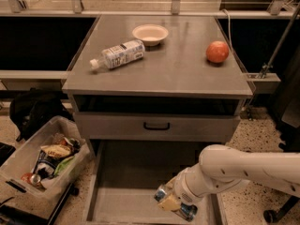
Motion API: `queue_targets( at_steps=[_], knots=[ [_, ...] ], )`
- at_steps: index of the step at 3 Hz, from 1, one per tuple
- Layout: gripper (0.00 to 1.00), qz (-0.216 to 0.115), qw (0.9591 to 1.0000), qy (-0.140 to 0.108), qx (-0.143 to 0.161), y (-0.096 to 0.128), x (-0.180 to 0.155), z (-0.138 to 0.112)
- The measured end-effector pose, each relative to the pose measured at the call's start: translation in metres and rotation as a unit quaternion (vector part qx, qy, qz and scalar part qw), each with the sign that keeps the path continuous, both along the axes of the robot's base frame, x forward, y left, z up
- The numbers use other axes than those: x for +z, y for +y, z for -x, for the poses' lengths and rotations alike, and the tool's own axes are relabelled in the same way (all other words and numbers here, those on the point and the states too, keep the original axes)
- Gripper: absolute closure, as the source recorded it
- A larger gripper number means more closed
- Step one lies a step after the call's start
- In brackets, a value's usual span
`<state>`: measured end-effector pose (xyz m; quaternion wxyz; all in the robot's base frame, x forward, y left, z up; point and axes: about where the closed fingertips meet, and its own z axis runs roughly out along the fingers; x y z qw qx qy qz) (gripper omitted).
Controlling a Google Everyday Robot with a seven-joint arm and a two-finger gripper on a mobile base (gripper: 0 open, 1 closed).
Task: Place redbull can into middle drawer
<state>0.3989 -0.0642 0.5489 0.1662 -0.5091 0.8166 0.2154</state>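
Observation:
The redbull can (187, 213), blue and silver, lies tilted in my gripper (172, 203) with its silver top pointing left. My gripper is shut on the can and holds it over the front right part of the middle drawer (126, 172). The drawer is pulled out, a wide grey tray with a bare flat floor and low side walls. My white arm (243, 165) reaches in from the right.
On the cabinet top lie a clear water bottle (117, 55) on its side, a white bowl (150, 33) and a red fruit (217, 51). A shut drawer front with a black handle (156, 125) sits above. A plastic bin of snacks (42, 161) and a black bag (33, 109) stand at left.

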Motion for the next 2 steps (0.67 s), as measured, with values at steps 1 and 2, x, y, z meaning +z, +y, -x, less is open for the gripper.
queue_targets(
  at_steps=[1, 2],
  knots=[
    [1.0, 0.0, 1.0, 0.0, 0.0, 0.0, 0.0, 0.0],
    [1.0, -0.011, 0.9998, -0.007, -0.017, -0.024, -0.019, -0.023]
  ],
)
